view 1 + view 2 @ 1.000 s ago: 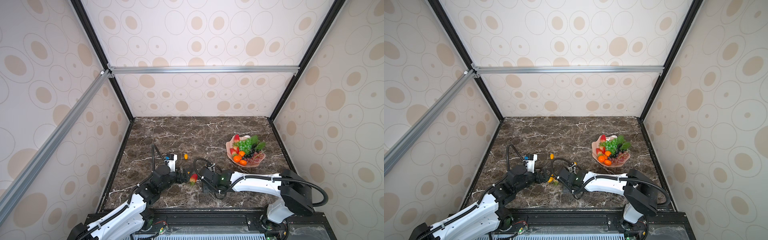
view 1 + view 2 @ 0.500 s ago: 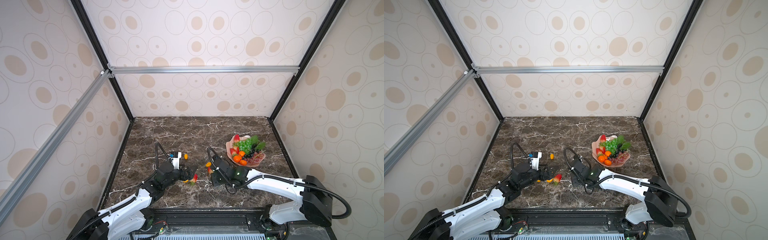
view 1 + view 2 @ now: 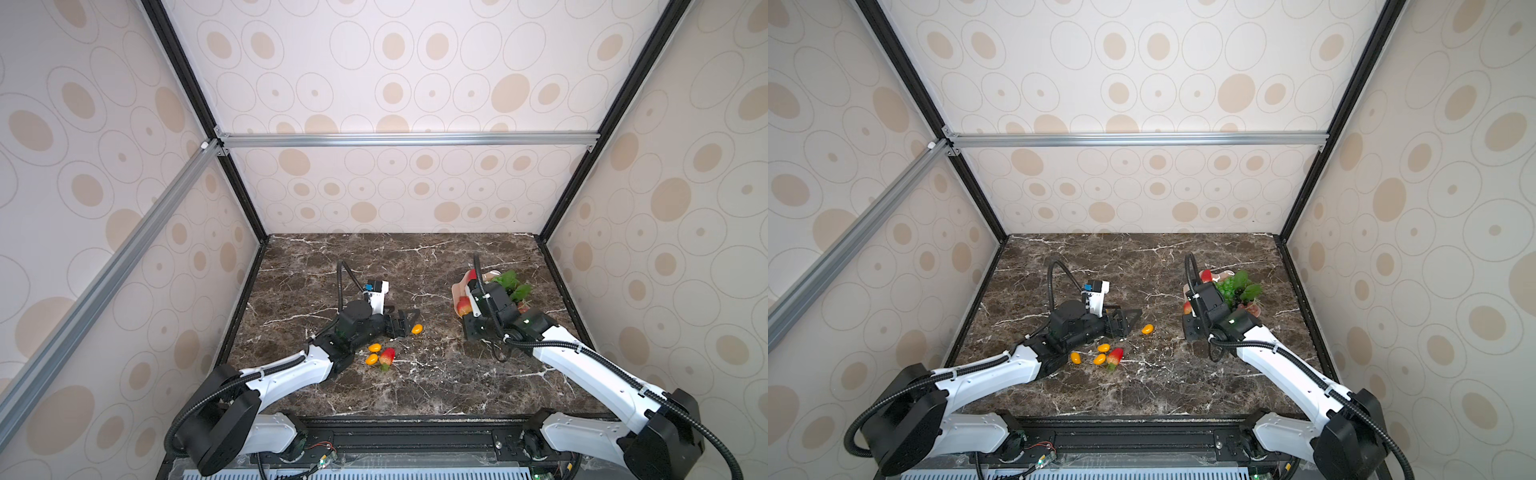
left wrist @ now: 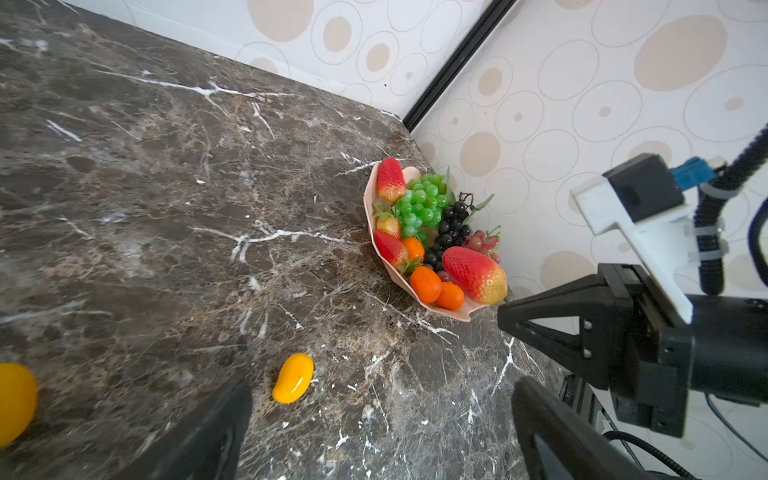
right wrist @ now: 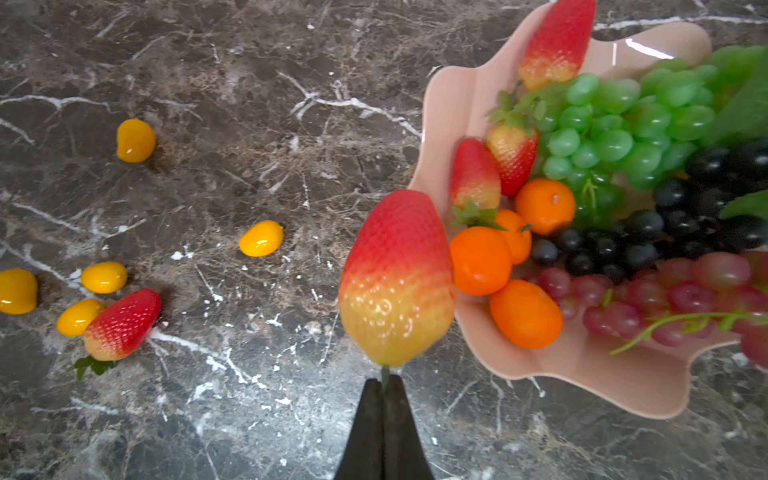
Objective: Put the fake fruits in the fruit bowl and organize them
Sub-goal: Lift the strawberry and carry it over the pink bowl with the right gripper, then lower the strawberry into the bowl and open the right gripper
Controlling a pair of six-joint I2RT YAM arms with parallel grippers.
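Observation:
The pale pink fruit bowl [image 5: 582,365] [image 3: 457,291] stands at the right of the table and holds grape bunches, strawberries and oranges. My right gripper [image 5: 384,380] is shut on the green stem of a red strawberry [image 5: 397,278] [image 3: 462,306], which hangs at the bowl's near-left rim. My left gripper [image 4: 380,432] [image 3: 405,322] is open and low over the table. A yellow oval fruit [image 4: 293,378] [image 3: 417,329] lies just ahead of one finger. Another strawberry [image 3: 386,357] [image 5: 120,324] lies on the table among several yellow ovals [image 3: 375,347].
Patterned walls with black corner posts [image 3: 544,245] enclose the marble table [image 3: 415,386]. The bowl sits close to the right wall. The left arm's forearm [image 3: 291,370] lies next to the loose fruits. The right gripper's black finger [image 4: 540,316] shows in the left wrist view.
My right gripper has carried the strawberry from the front middle of the table back and right to the bowl's rim. The open left gripper has moved right, towards the lone yellow fruit.

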